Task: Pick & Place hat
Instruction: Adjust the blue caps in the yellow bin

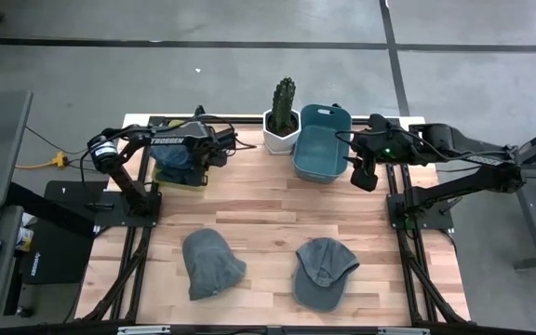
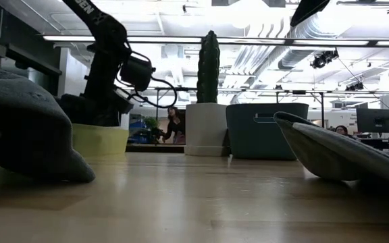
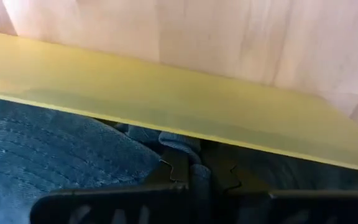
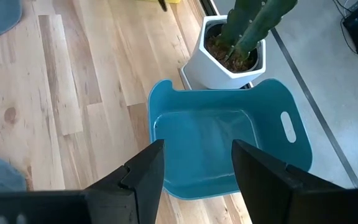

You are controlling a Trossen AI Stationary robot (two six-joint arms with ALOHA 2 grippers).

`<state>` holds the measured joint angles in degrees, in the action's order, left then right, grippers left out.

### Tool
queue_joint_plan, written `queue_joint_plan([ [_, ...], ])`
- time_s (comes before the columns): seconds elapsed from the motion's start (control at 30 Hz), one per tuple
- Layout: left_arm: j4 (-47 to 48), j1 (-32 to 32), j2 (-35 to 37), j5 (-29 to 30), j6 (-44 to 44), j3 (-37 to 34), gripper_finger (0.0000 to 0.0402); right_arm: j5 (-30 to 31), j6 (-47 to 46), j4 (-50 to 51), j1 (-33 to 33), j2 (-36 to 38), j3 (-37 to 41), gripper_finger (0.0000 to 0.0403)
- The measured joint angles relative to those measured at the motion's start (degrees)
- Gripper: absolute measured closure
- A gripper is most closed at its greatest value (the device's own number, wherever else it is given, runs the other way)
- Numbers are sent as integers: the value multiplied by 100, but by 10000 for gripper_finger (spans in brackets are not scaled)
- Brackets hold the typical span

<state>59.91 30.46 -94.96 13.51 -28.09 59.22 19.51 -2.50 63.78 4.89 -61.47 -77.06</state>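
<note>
Left gripper (image 3: 191, 177): down inside the yellow bin (image 1: 180, 179) at about ten o'clock on the surface (image 1: 268, 219); its fingers are pressed together, pinching a fold of blue-grey fabric between the tips.
Hat in the yellow bin (image 1: 177, 156): a blue-grey cap bunched up in the bin, filling most of it; the left wrist view shows its ribbed cloth against the bin's yellow wall.
Right gripper (image 4: 194, 171): hovering above the near edge of the blue bin (image 1: 322, 149) at about one o'clock; its fingers stand partly open with nothing between them.
Blue bin: a teal tub with slot handles, standing just beside the plant pot; no hat shows inside it in the right wrist view.
Cactus (image 1: 284, 98): upright in a white pot (image 1: 281, 130) at twelve o'clock, between the two bins.
Grey cap (image 1: 210, 262): lying flat on the surface at about seven o'clock, apart from both arms.
Grey cap (image 1: 323, 270): lying on the surface at about five o'clock, its brim toward the front edge, near the other cap but not touching it.
Surface: pale wooden planks on a dark frame.
Background: a person shows far off in the low view, past the pot.
</note>
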Motion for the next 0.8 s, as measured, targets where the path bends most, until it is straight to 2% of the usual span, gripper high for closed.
queue_joint_plan([
  [0.43, -61, 70, -13, -108, 1, 385, 393, 4, 22, -22, 0, 0, 0, 221],
  [0.57, 47, 70, -13, -248, -28, 592, 351, -34, 55, -21, 2, 0, 0, 221],
  [0.8, 563, 66, -13, -292, -56, 1081, 234, -60, 126, -21, 1, 0, 0, 221],
])
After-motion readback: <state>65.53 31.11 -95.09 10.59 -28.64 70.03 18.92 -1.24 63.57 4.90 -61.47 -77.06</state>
